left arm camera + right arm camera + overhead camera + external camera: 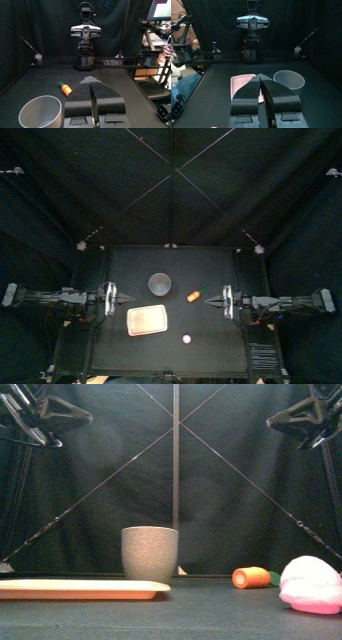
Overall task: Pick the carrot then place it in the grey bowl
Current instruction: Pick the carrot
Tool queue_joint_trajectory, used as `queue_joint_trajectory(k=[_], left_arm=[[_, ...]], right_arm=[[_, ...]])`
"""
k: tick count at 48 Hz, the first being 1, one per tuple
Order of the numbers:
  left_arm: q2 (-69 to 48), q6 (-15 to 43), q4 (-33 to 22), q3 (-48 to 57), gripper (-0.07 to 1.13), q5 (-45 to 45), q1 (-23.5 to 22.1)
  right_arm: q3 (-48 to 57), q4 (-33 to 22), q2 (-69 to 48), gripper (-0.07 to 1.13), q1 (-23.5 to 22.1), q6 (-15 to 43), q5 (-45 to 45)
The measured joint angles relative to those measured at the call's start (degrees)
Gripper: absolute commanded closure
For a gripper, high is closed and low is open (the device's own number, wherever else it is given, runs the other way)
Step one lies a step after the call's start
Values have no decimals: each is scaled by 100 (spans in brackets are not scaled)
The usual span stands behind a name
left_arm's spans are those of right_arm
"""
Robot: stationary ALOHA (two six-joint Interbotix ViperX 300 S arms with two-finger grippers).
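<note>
In the front view the pink tray runs off the edge at 9 o'clock. The pink-and-white toy at 3 o'clock is cropped too and covers the green end of the carrot. From above, that toy, at 5 o'clock on the table, is too small to identify.
</note>
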Motion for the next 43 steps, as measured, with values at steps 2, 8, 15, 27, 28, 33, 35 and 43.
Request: queue_joint_trajectory(k=[2, 8, 15, 27, 28, 33, 35, 43], left_arm=[[-18, 9, 0, 70, 113, -26, 18], [-53, 0, 0, 176, 109, -18, 53], [-53, 9, 0, 176, 108, -26, 53], [-62, 9, 53, 176, 108, -26, 53], [-62, 9, 53, 176, 108, -18, 62], [-62, 0, 62, 176, 108, -26, 62], [-62, 9, 62, 176, 108, -18, 53], [-62, 9, 62, 193, 108, -26, 62]], right_arm=[[26, -9, 18, 107, -9, -9, 9], [88, -88, 308, 102, -202, -18, 149], [53, -457, 888, 97, -457, -18, 659], [-299, -1002, 2092, 57, -545, 79, 1626], [-325, -1002, 2171, 52, -562, 88, 1661], [-475, -1002, 2531, 24, -668, 97, 1740], [-527, -1011, 2654, 13, -729, 105, 1749], [-703, -1090, 3120, 0, -1063, 97, 1854]])
